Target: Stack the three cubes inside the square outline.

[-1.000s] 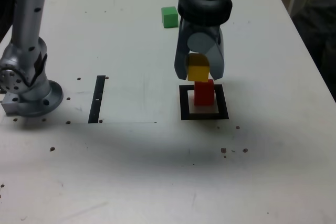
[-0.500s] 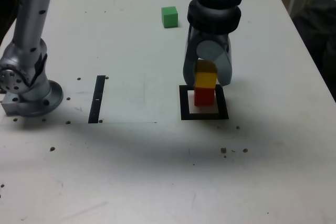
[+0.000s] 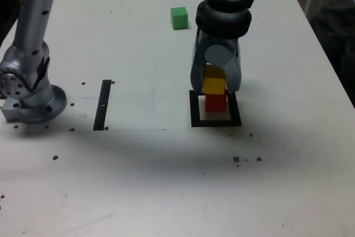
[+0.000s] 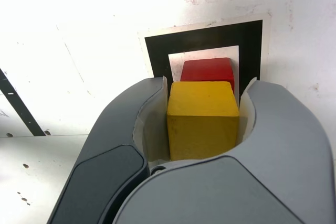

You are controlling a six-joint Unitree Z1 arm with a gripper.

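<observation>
The jaws were parted only by a cube's width, grasping 1 yellow cube (image 4: 203, 119) between them. It was above 1 red cube (image 3: 215, 102), which stood inside 1 black square outline (image 3: 235, 109); whether the 2 touched was unclear. 1 green cube (image 3: 179, 19) rested on the far part of the scuffed white surface (image 3: 138, 181). All 3 were smooth and sharp-edged. 1 flat black strip (image 3: 102, 105) lay in the exterior view's left.

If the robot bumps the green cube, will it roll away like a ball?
Probably not: the green cube has flat sides and sharp edges, so it would likely slide instead. It sits flat and is about as tall as wide, so a gentle push probably won't tip it.
</observation>
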